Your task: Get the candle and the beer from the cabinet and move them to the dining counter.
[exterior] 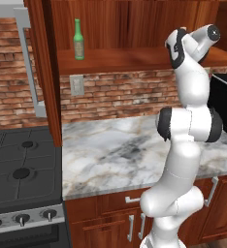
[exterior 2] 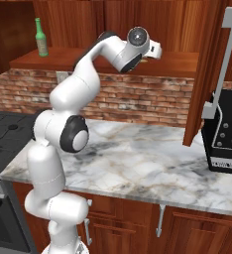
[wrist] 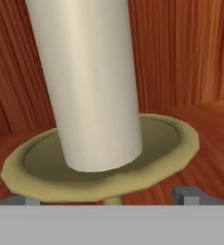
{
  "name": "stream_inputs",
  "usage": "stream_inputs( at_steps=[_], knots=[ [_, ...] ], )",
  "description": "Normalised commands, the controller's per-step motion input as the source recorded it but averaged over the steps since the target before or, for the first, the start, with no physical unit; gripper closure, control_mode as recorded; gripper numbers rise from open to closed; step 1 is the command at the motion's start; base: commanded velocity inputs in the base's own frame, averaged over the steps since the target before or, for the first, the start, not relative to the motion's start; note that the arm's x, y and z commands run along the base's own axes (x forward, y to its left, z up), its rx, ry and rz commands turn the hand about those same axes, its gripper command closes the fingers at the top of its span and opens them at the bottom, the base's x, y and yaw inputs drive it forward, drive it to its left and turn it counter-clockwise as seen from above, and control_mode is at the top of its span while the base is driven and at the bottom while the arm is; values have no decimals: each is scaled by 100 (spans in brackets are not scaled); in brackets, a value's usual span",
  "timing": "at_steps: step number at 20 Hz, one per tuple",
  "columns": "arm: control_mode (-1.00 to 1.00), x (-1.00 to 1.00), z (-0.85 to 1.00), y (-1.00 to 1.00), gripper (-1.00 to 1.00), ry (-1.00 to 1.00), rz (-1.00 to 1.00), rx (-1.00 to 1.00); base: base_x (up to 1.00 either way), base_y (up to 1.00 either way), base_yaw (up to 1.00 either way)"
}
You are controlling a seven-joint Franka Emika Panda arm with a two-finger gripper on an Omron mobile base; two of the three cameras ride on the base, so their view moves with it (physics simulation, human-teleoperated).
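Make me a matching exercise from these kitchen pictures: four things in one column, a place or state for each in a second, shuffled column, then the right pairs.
1. beer
2. candle
3. gripper
4. stove

A. open, fingertips either side of the saucer's near edge
B. upright at the left end of the cabinet shelf
C. left of the marble worktop
D. close before the hand camera

Pairs: 1-B, 2-D, 3-A, 4-C

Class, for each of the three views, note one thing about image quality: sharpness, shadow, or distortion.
Hand view: the candle looms huge and leans from closeness, with a soft shadow on its saucer. Left base view: the beer is small but crisp, no glare. Right base view: the cabinet interior is evenly lit; the arm casts faint shade on the marble.
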Motion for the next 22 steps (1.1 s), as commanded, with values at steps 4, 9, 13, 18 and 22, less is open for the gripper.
stream_inputs(
  at_steps=[4, 9, 13, 18, 22],
  knots=[
    [-100, 10, 0, 0, 100, 0, 0, 0, 0, 0, 0],
    [-100, 2, 0, -6, 100, 0, 0, 0, 0, 0, 0],
    [-100, -9, 0, -12, 100, 0, 0, 2, 0, 0, 0],
    [-100, -41, 0, -6, 100, 0, 0, 6, 0, 0, 0],
    [-100, -58, 0, 3, 100, 0, 0, 6, 0, 0, 0]
  ],
)
